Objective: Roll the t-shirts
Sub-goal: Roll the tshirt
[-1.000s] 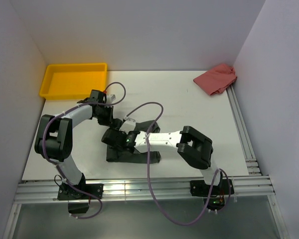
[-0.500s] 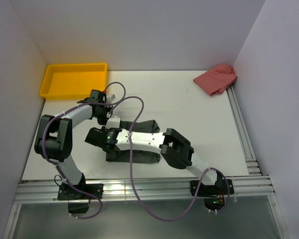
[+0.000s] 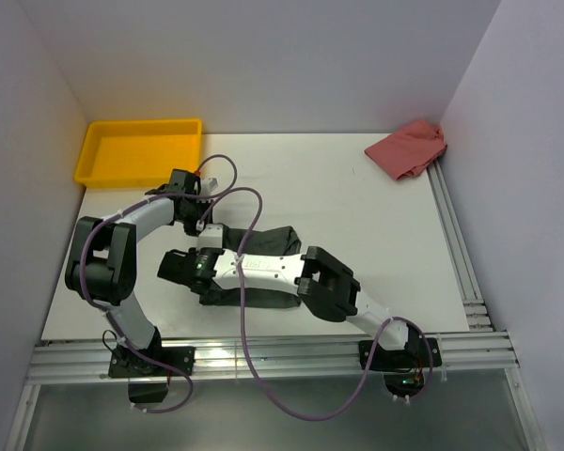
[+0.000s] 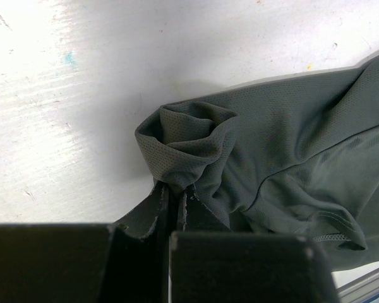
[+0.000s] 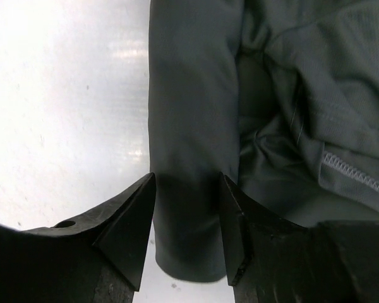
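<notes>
Rolling's underway, apparently: the dark charcoal-grey soft cotton t-shirt (image 3: pixel 282 237) is bunched on the white tabletop (image 3: pixel 357 216), near-left of centre. One rolled corner is pinched by the left tool (image 4: pixel 174 196). The right tool (image 5: pixel 187 182) is spread over a folded edge, nothing gripped. That edge probably needs clamping next.

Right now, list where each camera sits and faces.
Top external: high behind the robot, looking down on the table; left arm and right arm show over the t-shirt.
Left wrist: on the left arm, looking down; left gripper shut on a bunched shirt fold.
Right wrist: on the right arm, looking down; right gripper open astride a shirt edge.
Shared: all see t-shirt and table.
</notes>
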You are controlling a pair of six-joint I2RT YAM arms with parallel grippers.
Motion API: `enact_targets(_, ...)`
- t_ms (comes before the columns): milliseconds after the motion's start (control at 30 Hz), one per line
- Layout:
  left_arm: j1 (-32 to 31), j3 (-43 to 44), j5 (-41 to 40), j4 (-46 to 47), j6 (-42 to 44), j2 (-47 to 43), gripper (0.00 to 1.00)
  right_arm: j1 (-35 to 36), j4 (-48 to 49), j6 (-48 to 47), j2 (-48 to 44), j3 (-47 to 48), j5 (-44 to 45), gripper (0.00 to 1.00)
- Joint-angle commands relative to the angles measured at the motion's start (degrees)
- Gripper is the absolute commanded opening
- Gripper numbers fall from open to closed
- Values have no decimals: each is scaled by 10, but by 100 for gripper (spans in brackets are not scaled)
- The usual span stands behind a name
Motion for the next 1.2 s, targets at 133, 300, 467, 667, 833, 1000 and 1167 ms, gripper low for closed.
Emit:
enact_targets(133, 0, 17, -10, 1, 3, -9, 0, 18, -29, 1, 2, 16, 14, 55)
enact_targets(300, 0, 17, -9, 1, 4, -6, 2, 19, -39, 1, 17, 25, 2, 56)
enact_targets(467, 0, 17, -10, 2, 3, -7, 4, 21, -42, 0, 30, 31, -12, 56)
enact_targets(667, 0, 18, -8, 1, 4, -4, 14, 24, -28, 5, 40, 24, -34, 53)
enact_targets(833, 0, 17, 0, 1, 6, -15, 43, 19, 62, 0, 2, -54, -68, 34)
enact_targets(1000, 8, 15, 32, 7, 7, -38, 65, 0, 246, 15, -86, -221, -119, 7)
enact_targets(1167, 21, 8, 65, 13, 8, -62, 73, -22, 444, 41, -159, -404, -164, 4)
